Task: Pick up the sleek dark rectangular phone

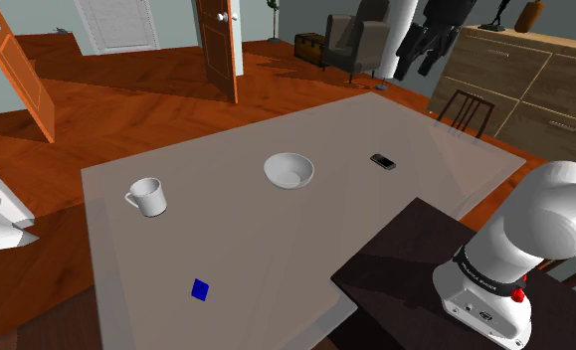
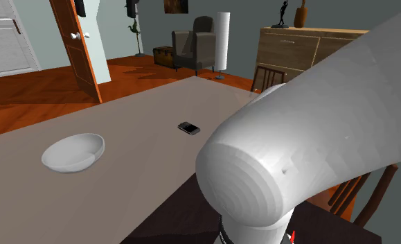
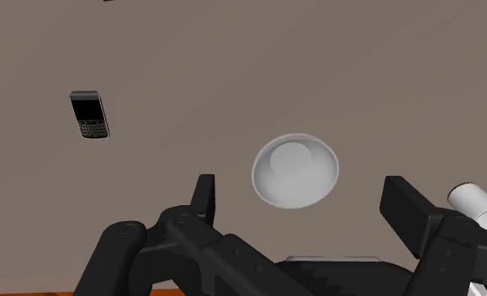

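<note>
Gripper (image 3: 300, 192): fingers (image 3: 203, 195) apart, empty, high over your table (image 3: 233, 50). Phone (image 3: 90, 115): flat on it, near the bowl (image 3: 295, 171), clear of the fingers. Wrist view shows you its keypad; shoulder view shows mug (image 1: 148, 197), blue cube (image 1: 200, 289) whole.

Arm links (image 1: 549, 214): white, rounded shells.
Joint band (image 1: 489, 273): dark ring, white lettering.
Base mark (image 1: 517, 295): red.
Gripper (image 3: 301, 193): all black; blocky fingers (image 3: 203, 195), rounded linkages behind the jaws.

A wide grey-brown table (image 1: 276, 249) carries four things, well apart. In the shoulder view, a white mug (image 1: 148, 197) stands at left, a white bowl (image 1: 288, 171) mid-table, a dark phone (image 1: 382, 161) lies flat further right, and a small blue block (image 1: 200, 289) sits nearest the camera.
</note>
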